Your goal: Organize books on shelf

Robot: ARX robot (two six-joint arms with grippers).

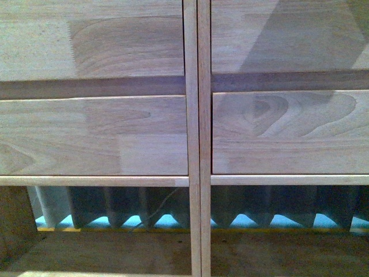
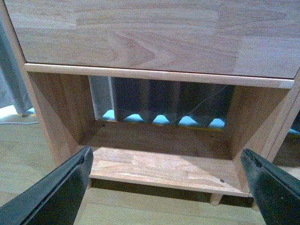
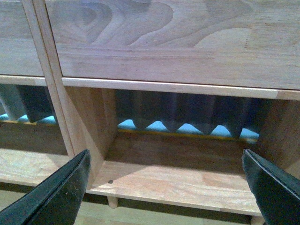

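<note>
The light wood shelf (image 1: 193, 144) fills the front view: twin columns with plain drawer fronts and open backless compartments below. No books show in any view. My left gripper (image 2: 168, 187) is open and empty, its black fingers (image 2: 61, 192) spread wide in front of the left column's bottom compartment (image 2: 159, 159). My right gripper (image 3: 166, 187) is open and empty, its fingers (image 3: 61, 194) spread in front of the right column's bottom compartment (image 3: 178, 178). Neither arm shows in the front view.
Through the open backs hangs a dark pleated curtain (image 1: 127, 205) over a bright blue strip (image 1: 167, 221). Short peg legs (image 2: 215, 199) lift the shelf off a pale wood floor (image 2: 28, 140). A thin cable (image 2: 9, 123) lies on the floor beside the shelf.
</note>
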